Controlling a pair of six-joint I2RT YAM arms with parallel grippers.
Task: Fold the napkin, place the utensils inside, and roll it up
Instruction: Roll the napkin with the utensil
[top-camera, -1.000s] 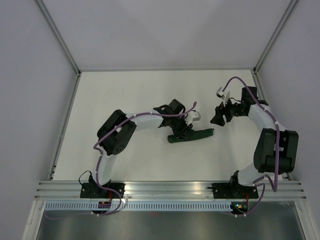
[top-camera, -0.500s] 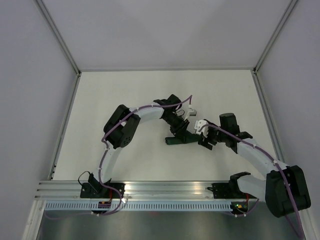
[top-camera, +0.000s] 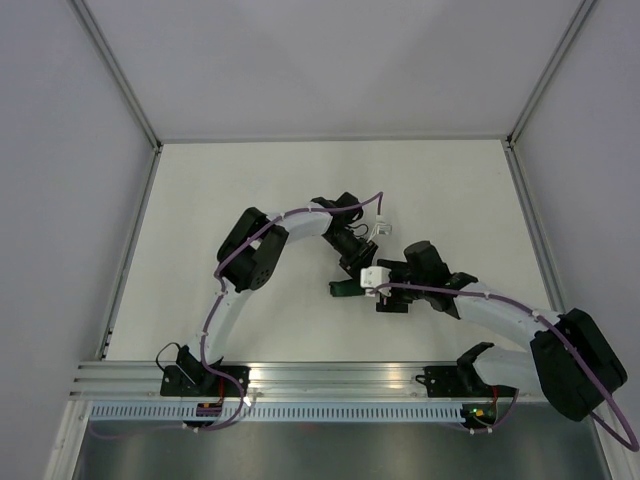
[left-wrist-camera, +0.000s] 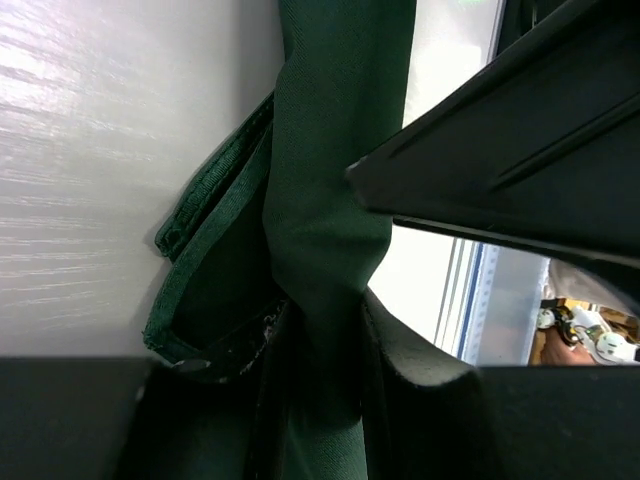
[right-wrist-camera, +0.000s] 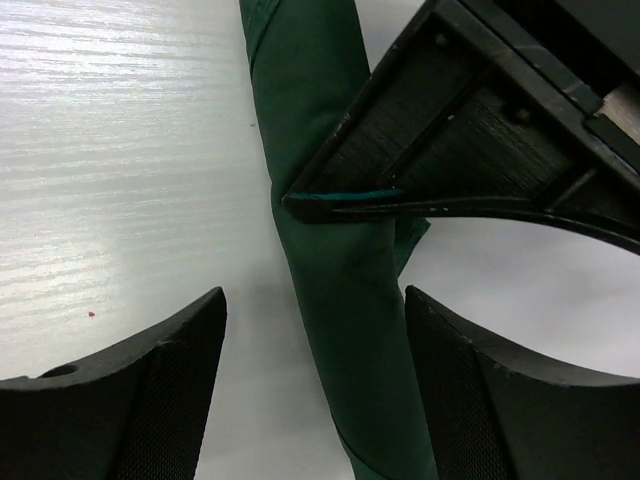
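The dark green napkin lies on the white table as a narrow roll. In the left wrist view the napkin roll runs up from my left gripper, which is shut on it. My left gripper stands over the roll's far side. My right gripper is open, one finger on each side of the napkin roll, low over the table. From above, my right gripper covers the roll's right part. The left gripper's finger presses the roll. No utensils show.
The white table is walled by grey panels, with metal posts at the far corners. An aluminium rail with both arm bases runs along the near edge. The two arms meet over the napkin near the table's middle.
My right arm has swung in from the far right and come down over the napkin's right part. My left gripper has shifted slightly, staying on the napkin.
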